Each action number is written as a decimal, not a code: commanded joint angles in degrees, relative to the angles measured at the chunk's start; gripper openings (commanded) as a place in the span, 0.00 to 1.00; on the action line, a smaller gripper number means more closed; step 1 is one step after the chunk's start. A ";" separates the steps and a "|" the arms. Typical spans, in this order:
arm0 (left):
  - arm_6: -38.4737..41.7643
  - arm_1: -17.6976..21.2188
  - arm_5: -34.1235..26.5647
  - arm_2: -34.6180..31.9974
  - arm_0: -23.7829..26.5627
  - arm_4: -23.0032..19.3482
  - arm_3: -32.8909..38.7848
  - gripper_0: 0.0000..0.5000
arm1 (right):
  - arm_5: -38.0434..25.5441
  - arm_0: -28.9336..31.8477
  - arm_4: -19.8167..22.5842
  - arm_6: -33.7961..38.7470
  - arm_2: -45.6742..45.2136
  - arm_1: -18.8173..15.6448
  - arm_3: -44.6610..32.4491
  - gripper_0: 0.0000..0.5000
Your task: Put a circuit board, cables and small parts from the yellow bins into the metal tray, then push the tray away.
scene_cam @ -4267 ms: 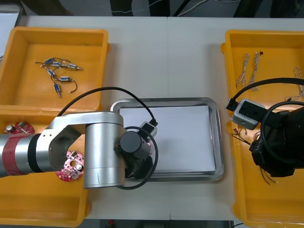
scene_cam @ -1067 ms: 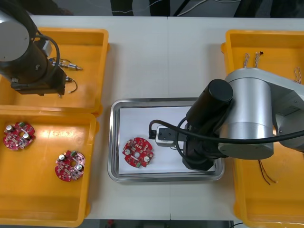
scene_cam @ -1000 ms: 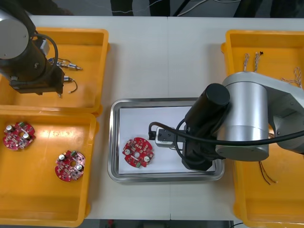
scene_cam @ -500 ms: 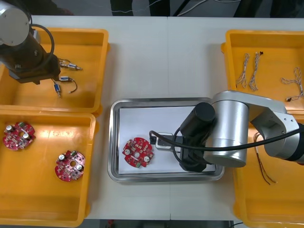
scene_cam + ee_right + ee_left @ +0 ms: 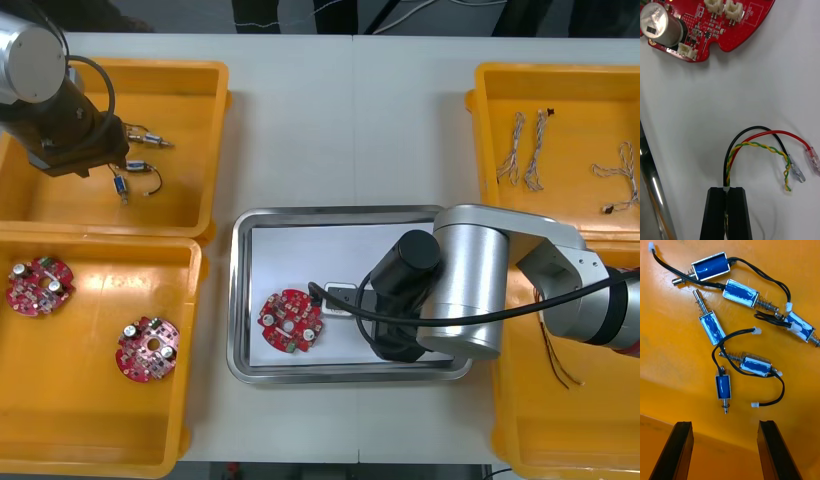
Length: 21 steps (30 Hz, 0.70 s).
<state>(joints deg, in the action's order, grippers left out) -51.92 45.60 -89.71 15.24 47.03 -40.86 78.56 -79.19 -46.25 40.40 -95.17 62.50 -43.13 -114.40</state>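
A red circuit board (image 5: 290, 322) lay in the metal tray (image 5: 340, 214). Beside it the right gripper (image 5: 726, 189) pinched a red and yellow cable (image 5: 752, 144) between its fingers, not yet released. The left gripper (image 5: 724, 423) hovered, fingers wide, over small metal parts (image 5: 743, 363) in their yellow bin (image 5: 120, 66); the push remained

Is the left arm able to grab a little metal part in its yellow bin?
Probably yes. The left gripper hangs open right over the small metal parts in the yellow bin, with nothing between. The right gripper, shut on cables, is away over the metal tray.
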 commanded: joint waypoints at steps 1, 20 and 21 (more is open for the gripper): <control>-8.02 -0.77 2.17 -1.18 1.04 0.51 -0.69 1.00 | 0.44 0.54 -1.20 1.91 0.43 1.56 -0.56 0.39; -10.40 -0.68 10.25 -0.83 -5.02 1.04 -1.13 1.00 | -5.10 0.54 -1.99 4.64 -3.70 1.56 -3.46 1.00; -10.48 -0.68 11.13 -0.21 -5.46 1.48 -1.13 1.00 | -7.21 0.54 -1.20 4.90 -5.46 1.56 -4.42 1.00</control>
<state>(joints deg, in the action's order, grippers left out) -57.08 45.46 -80.29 15.24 42.79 -40.57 77.07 -83.79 -46.19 38.14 -92.58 61.39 -42.54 -115.35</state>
